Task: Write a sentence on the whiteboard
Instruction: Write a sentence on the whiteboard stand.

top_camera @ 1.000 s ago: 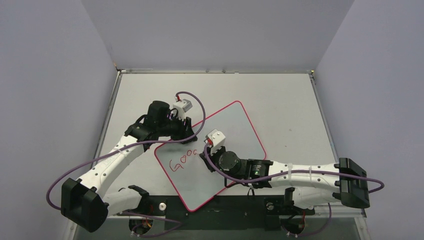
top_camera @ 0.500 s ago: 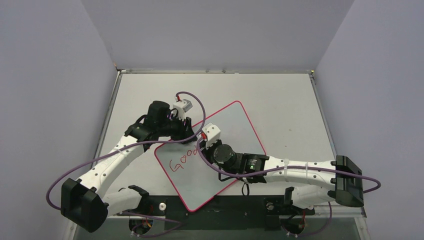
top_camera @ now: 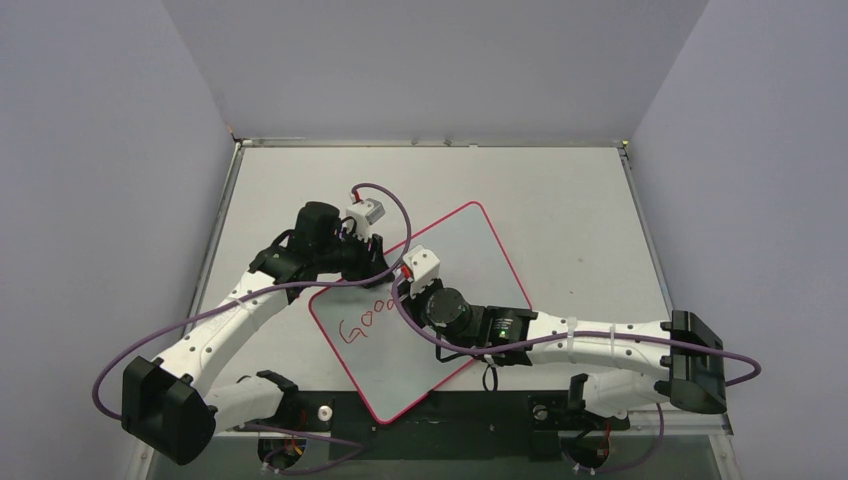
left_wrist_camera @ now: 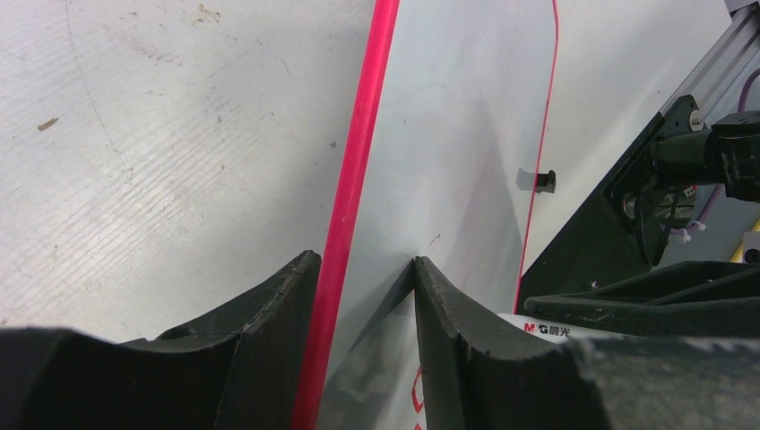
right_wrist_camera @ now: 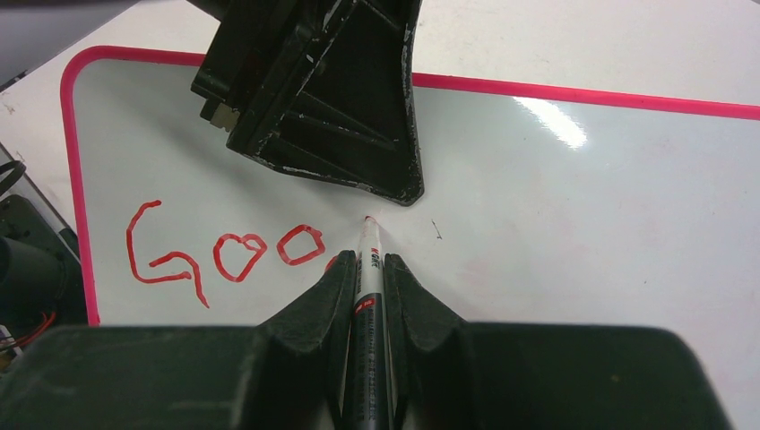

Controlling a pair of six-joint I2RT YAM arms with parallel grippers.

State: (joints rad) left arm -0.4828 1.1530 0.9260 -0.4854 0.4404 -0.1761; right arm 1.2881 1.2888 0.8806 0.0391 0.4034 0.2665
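Observation:
The whiteboard (top_camera: 462, 258) lies tilted on the table, white with a thin pink-red frame. The sentence (top_camera: 362, 322) is red handwriting reading "Good"; in the right wrist view (right_wrist_camera: 224, 255) I see "Goo" and the last letter is half hidden behind a finger. My right gripper (top_camera: 405, 290) (right_wrist_camera: 368, 262) is shut on a red-tipped marker (right_wrist_camera: 368, 246), whose tip touches the board just past the word. My left gripper (top_camera: 372, 265) (left_wrist_camera: 360, 262) is closed on the board's far-left frame (left_wrist_camera: 354, 170), gripping it.
A small black clip (left_wrist_camera: 544, 180) sits on the board's near long edge. The black mounting strip (top_camera: 450, 412) with the arm bases runs along the table's near edge. Purple cables loop from both arms. Grey walls enclose the table on three sides.
My right gripper moved up and left along the board with the marker, and the last letter of "Good" was closed. Since half a second ago it has barely moved. The left arm stayed still.

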